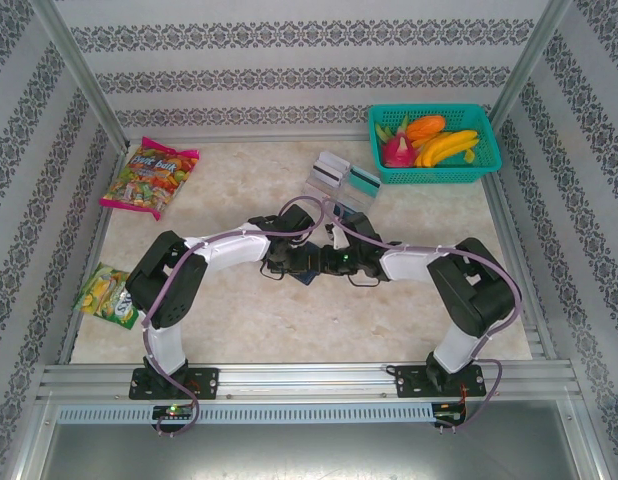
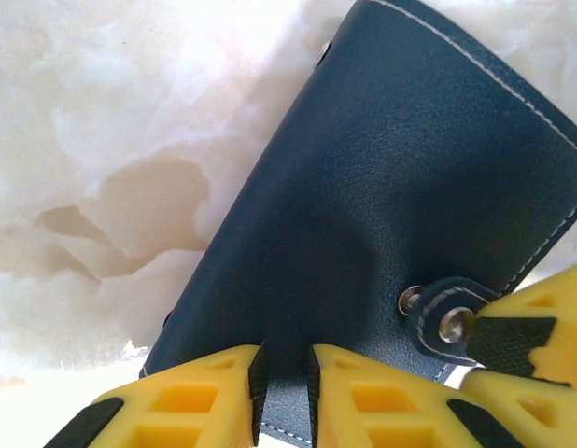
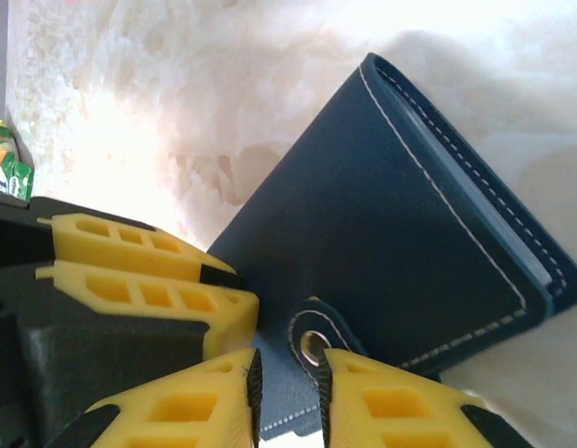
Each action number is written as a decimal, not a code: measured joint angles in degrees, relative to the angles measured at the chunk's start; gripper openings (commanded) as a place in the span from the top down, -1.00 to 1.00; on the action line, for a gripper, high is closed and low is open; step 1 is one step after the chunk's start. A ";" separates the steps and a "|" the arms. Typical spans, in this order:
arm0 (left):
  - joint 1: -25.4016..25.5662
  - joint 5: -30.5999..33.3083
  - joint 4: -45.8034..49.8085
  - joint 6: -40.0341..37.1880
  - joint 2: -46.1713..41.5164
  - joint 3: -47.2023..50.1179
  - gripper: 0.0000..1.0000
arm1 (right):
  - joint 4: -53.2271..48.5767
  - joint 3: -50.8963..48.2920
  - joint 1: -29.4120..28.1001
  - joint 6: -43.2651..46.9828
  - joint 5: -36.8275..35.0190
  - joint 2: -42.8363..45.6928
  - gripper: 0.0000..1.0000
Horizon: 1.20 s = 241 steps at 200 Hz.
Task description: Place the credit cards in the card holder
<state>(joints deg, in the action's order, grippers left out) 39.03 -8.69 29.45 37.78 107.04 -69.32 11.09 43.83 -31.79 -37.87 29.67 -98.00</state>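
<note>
Navy card holder [image 2: 382, 187], white stitching; teal basket [image 1: 439, 175]

Card holder [image 2: 391, 187] laid at centre of table [image 1: 249, 320]; credit cards [image 1: 339, 178] spread behind it; basket [image 1: 434, 172] set just right of them.

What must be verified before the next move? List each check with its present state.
1. The left gripper is clamped on the card holder at its edge: not ok, it is part open.
2. The right gripper pinches the snap tab: not ok, it is still closing.
3. Snap undone: cannot tell.
4. Card holder opened for loading: not ok, it lies folded.
5. The credit cards lie free on the table, beside the basket: ok.
6. A gripper free to fetch a card: not ok, both are at the holder.
</note>
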 measured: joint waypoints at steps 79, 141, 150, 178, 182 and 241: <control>0.02 -0.04 -1.18 0.20 -0.31 0.76 0.52 | 1.36 2.21 0.17 -1.73 0.37 -3.04 0.56; 0.02 0.02 -1.64 0.70 -0.57 1.16 0.54 | 1.20 3.13 0.55 -2.84 2.34 -4.11 0.58; 0.02 0.15 -1.64 0.92 -0.55 1.18 0.54 | 1.68 3.19 0.83 -3.04 3.06 -4.55 0.58; -0.02 0.59 -1.66 1.73 -0.55 1.16 0.54 | 4.17 3.26 1.70 -4.46 6.05 -6.21 0.59; -0.02 0.76 -1.66 1.75 -0.55 1.18 0.54 | 4.70 3.28 1.75 -4.59 6.43 -6.51 0.59; -0.13 2.38 -1.81 2.10 -0.55 1.22 0.56 | 7.48 4.68 2.43 -8.11 8.59 -9.29 0.67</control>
<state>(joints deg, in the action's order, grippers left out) 38.89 -6.31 27.64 39.88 106.50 -68.10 18.57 48.51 -29.36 -45.98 38.26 -107.28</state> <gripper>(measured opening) 0.223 0.168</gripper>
